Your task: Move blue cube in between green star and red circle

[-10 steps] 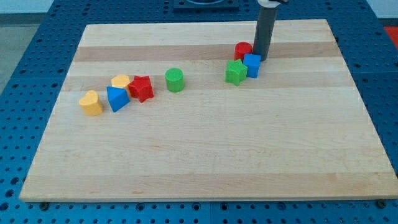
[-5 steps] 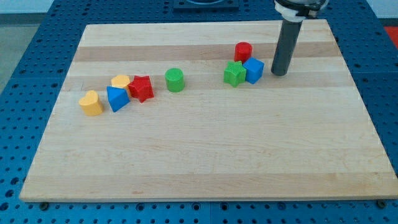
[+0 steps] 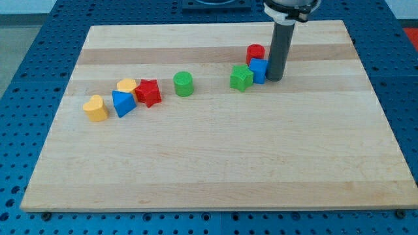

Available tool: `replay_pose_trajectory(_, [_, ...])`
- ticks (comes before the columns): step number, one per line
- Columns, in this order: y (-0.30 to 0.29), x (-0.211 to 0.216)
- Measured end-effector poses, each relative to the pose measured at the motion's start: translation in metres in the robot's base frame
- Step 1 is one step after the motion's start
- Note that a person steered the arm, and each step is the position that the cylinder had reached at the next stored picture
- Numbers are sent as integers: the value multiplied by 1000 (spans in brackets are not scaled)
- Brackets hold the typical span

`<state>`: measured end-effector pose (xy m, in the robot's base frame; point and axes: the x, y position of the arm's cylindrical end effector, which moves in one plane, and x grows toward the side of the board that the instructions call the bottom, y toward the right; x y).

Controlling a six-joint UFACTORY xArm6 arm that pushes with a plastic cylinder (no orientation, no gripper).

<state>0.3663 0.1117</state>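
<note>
The blue cube [image 3: 258,70] sits on the wooden board, touching the green star [image 3: 241,78] on its left and close below the red circle [image 3: 255,53]. My tip [image 3: 275,79] stands right against the blue cube's right side, at the view's upper right. The rod rises from there to the view's top edge.
A green cylinder [image 3: 183,83] stands left of the star. Further left lie a red star-like block [image 3: 149,92], a blue triangular block [image 3: 123,103] and yellow heart and hexagon blocks [image 3: 127,85] [image 3: 96,108]. The board's far edge [image 3: 215,27] is near the view's top.
My tip swung out to the right of the blue cube, then came back left against it. The blue cube and green star have shifted a little to the left.
</note>
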Motion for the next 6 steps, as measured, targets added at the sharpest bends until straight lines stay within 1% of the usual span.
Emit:
replay_pose_trajectory(5, [-3, -13])
replay_pose_trajectory(6, [-3, 5])
